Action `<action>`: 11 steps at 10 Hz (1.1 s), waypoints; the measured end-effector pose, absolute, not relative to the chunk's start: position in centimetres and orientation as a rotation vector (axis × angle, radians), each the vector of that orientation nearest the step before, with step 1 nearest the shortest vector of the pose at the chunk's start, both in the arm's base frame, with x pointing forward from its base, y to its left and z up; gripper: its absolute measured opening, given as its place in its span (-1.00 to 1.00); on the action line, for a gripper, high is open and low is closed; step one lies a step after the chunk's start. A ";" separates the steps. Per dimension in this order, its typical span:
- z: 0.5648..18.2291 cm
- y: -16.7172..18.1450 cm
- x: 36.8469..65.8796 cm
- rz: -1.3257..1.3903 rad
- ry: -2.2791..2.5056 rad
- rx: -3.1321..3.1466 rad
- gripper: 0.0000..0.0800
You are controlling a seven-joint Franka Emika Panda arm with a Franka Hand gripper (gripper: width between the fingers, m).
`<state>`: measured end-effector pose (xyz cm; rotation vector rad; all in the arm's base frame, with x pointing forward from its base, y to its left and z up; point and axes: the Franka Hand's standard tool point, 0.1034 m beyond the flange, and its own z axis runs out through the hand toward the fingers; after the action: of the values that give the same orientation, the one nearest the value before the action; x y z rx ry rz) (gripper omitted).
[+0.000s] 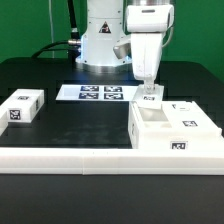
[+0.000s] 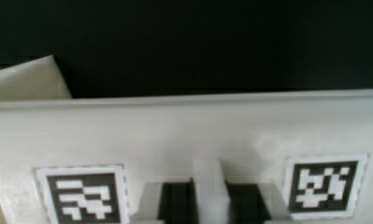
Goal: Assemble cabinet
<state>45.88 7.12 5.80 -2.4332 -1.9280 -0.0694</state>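
White cabinet (image 1: 175,128) is seated against the rail (image 1: 70,157) at the exterior view's right, likely for bracing, while its tagged panel (image 2: 183,135) is met by the gripper (image 1: 149,90), fingers (image 2: 169,203) narrow, clamping not discernible.

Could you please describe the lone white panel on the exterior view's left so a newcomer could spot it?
The black table has a long white rail along its front. Behind its end on the exterior view's left lies a small white panel. Unlike the big cabinet body opposite, it is a low block lying apart.
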 end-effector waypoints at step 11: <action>5.7 6.7 46.7 -0.074 -2.044 -2.340 -0.83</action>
<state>46.74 6.74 5.75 -2.3403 -2.0442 -0.0741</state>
